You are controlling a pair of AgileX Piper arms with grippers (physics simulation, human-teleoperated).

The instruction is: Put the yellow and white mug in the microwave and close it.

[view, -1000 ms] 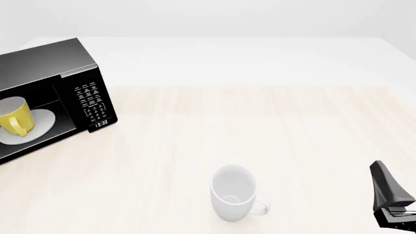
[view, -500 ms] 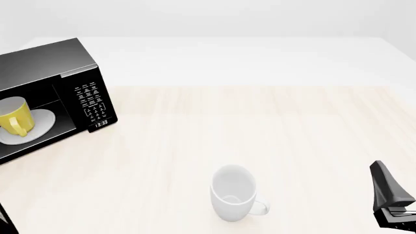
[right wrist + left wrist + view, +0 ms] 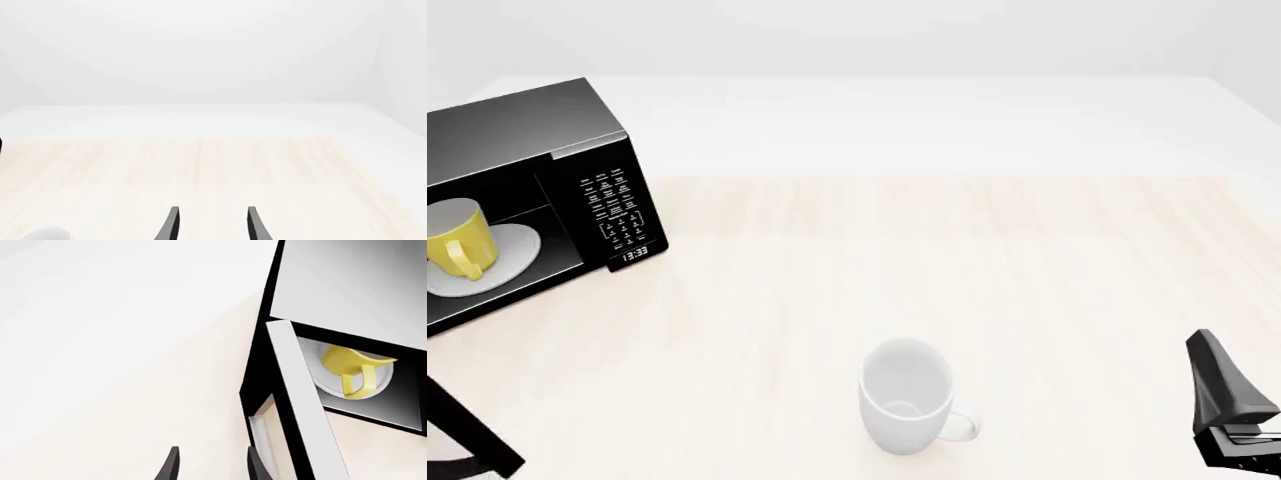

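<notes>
The black microwave (image 3: 561, 150) stands at the table's far left with its cavity open. Inside it the yellow and white mug (image 3: 457, 240) sits upright on the white round plate (image 3: 514, 250), handle toward the front. In the left wrist view the mug (image 3: 350, 365) shows past the partly swung door (image 3: 300, 415). My left gripper (image 3: 212, 465) is open, one finger (image 3: 255, 465) close beside the door's pale handle (image 3: 261, 432), with nothing between the fingers. A black strip of the door (image 3: 474, 425) crosses the front view's bottom left corner. My right gripper (image 3: 212, 225) is open and holds nothing.
A larger all-white mug (image 3: 905, 400) stands near the table's front middle, its handle to the right. The right arm (image 3: 1228, 410) sits low at the front right corner. The keypad and display (image 3: 614, 210) face the table's middle.
The black door edge has swung further into the front view's bottom left corner, from nothing to a long strip. The mug, white mug and right arm have not moved.
</notes>
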